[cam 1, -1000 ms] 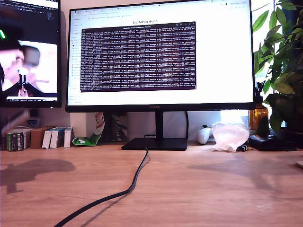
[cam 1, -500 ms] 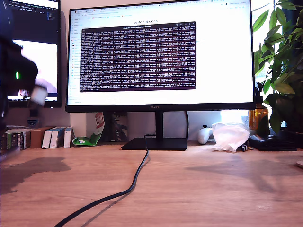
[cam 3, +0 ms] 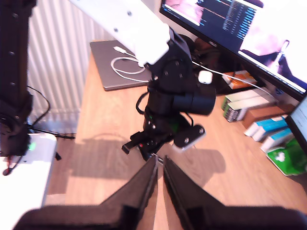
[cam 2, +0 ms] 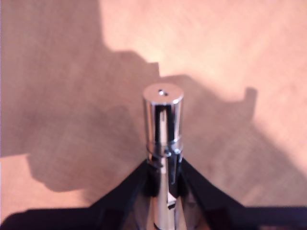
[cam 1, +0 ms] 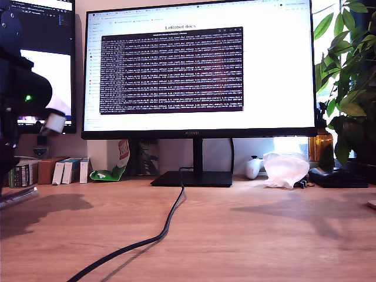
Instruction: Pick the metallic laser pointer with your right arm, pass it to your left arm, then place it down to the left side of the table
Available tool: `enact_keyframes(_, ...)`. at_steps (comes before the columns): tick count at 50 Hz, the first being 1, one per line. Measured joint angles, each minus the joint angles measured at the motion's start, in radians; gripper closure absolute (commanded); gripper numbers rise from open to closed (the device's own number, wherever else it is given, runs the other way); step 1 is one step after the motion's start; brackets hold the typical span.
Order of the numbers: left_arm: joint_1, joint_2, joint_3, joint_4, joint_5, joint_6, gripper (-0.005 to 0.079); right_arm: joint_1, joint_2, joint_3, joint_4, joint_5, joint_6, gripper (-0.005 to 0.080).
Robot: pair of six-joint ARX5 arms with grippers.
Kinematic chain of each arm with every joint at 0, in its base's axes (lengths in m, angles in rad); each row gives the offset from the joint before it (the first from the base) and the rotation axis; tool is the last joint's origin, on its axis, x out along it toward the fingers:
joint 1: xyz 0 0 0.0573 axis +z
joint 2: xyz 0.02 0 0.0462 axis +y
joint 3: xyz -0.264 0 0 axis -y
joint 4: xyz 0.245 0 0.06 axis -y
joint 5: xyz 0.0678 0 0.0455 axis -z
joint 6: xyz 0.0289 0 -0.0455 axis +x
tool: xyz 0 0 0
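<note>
above the wood-grain table [cam 2: 249, 52], my first gripper [cam 2: 164, 172] clamps the ringed silver laser pointer [cam 2: 163, 124].

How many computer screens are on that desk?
2 in the exterior view: a big monitor in the middle showing text, and a second monitor at that view's left, partly hidden by an arm.

first arm [cam 1: 23, 100] further into exterior view's left; laser pointer [cam 1: 17, 198] tip now showing.

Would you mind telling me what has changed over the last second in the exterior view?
A black arm has come further in at the exterior view's left edge. A silver tip, probably the laser pointer, now shows below it. The cable, monitor and table stayed as they were.
</note>
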Motion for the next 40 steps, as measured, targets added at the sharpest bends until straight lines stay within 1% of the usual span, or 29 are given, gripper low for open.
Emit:
enact_keyframes(7, 0.0, 0.0, 0.003, -0.01, 0.0, -0.001, 0.0337, -0.003, 0.0, 0.0, -0.001, 0.006, 0.0, 0.0765)
enact_keyframes(10, -0.001, 0.0, 0.003, -0.015, -0.001, -0.001, 0.036, -0.006, 0.0, 0.0, -0.002, 0.009, 0.0, 0.0765)
enact_keyframes(12, -0.002, 0.0, 0.003, -0.024, -0.001, -0.001, 0.0408, -0.007, 0.0, 0.0, -0.004, 0.023, 0.0, 0.0765)
enact_keyframes(13, -0.003, 0.0, 0.003, -0.03, 0.0, -0.018, 0.0432, -0.007, 0.0, 0.0, -0.006, 0.029, 0.0, 0.0765)
enact_keyframes(16, -0.004, 0.0, 0.003, -0.047, 0.007, -0.024, 0.0541, -0.01, 0.0, 0.0, -0.014, 0.056, 0.0, 0.0765)
enact_keyframes(20, -0.005, 0.0, 0.003, -0.061, 0.03, -0.072, 0.071, -0.027, 0.0, 0.0, -0.019, 0.077, 0.0, 0.0765)
enact_keyframes(22, -0.005, -0.001, 0.003, -0.061, 0.047, -0.074, 0.0771, -0.037, 0.0, 0.0, -0.02, 0.077, 0.0, 0.0765)
enact_keyframes(30, -0.006, -0.046, 0.011, -0.064, 0.1, -0.077, 0.0764, -0.096, 0.0, 0.0, -0.02, 0.079, 0.0, 0.0765)
enact_keyframes(40, -0.005, -0.194, 0.074, -0.054, 0.116, -0.077, 0.0764, -0.159, 0.0, 0.0, -0.023, 0.081, 0.024, 0.0765)
